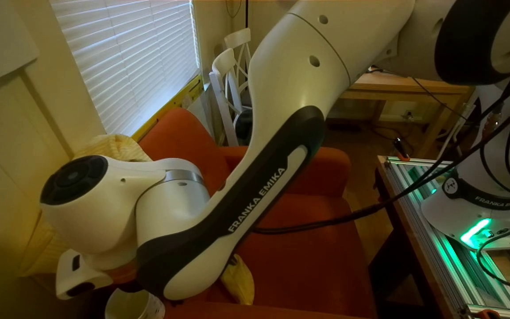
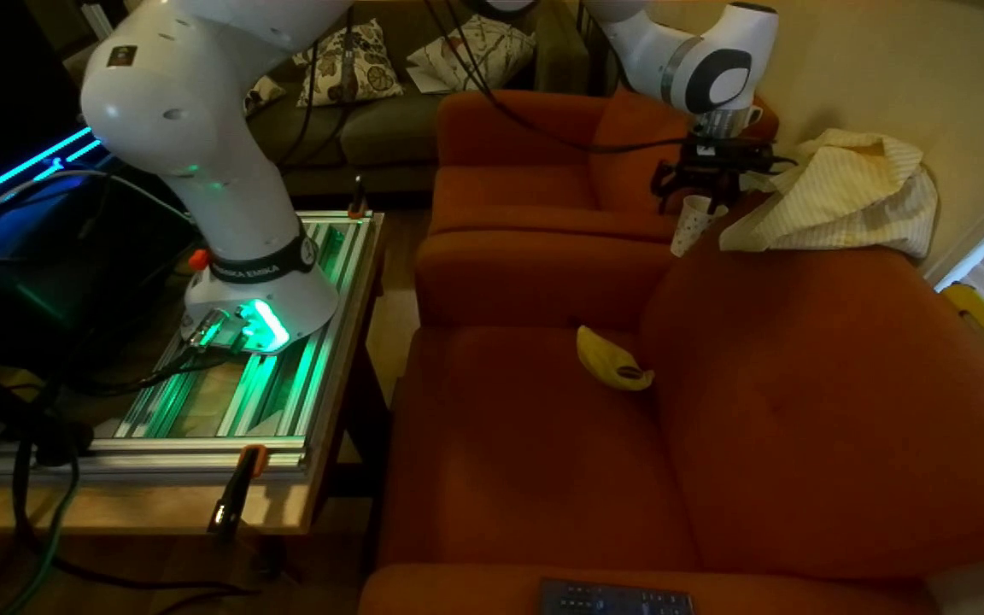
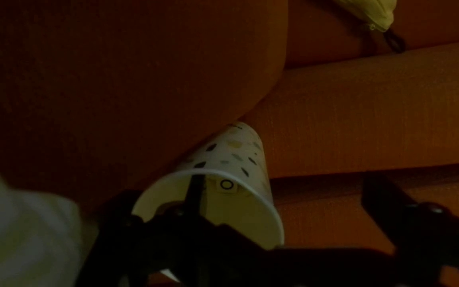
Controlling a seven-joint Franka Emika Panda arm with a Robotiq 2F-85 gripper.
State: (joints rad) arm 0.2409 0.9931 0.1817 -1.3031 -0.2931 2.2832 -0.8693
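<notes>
Indoors, cup beside orange armchair, white blinds

A yellow banana bag lies on the seat of a red chair, by the back corner. In an exterior view, a dark remote sits on the near armrest. A striped cloth is bunched at the chair's far top corner. Patterned pillows lean on a dark sofa.

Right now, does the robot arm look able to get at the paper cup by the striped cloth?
Probably yes. In the wrist view the tool stands open at the cup, with one finger overlapping its mouth, and I see nothing blocking it; the cloth lies off to one side.
</notes>
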